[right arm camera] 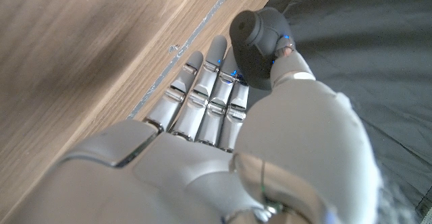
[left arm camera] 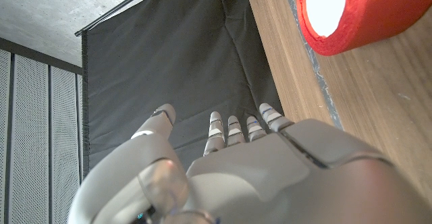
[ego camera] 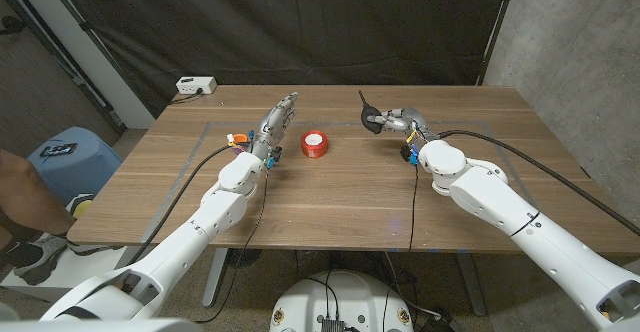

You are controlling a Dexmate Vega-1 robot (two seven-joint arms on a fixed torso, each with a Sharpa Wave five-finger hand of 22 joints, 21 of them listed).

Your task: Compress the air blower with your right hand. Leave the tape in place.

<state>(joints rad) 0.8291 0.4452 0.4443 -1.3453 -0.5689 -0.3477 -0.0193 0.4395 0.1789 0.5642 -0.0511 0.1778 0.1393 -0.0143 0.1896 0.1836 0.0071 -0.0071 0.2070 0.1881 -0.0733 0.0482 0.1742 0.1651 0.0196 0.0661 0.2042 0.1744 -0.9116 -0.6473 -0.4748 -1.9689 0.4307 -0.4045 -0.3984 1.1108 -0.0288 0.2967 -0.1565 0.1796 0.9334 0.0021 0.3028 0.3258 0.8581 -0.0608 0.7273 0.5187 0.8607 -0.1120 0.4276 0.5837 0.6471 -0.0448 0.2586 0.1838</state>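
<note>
Air blower (right arm camera: 260, 45), likely soft, light rubber, gripped at its bulb between right hand (right arm camera: 223, 126) thumb and pressed-together fingers near table (ego camera: 330, 202) far edge; squeeze bulb's middle.

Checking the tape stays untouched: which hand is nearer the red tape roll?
Left. The left hand stands just beside the red tape roll; the right hand holds the air blower farther off.

Setting: lab or test bay for robot recording. Evidence: black backdrop curtain (ego camera: 300, 27) hung from a pole behind the wooden table (ego camera: 330, 197); bare concrete wall (ego camera: 575, 42) to one side; tape outline marked on the tabletop; power strip (ego camera: 196, 86) at the far corner; cables along both arms.
</note>
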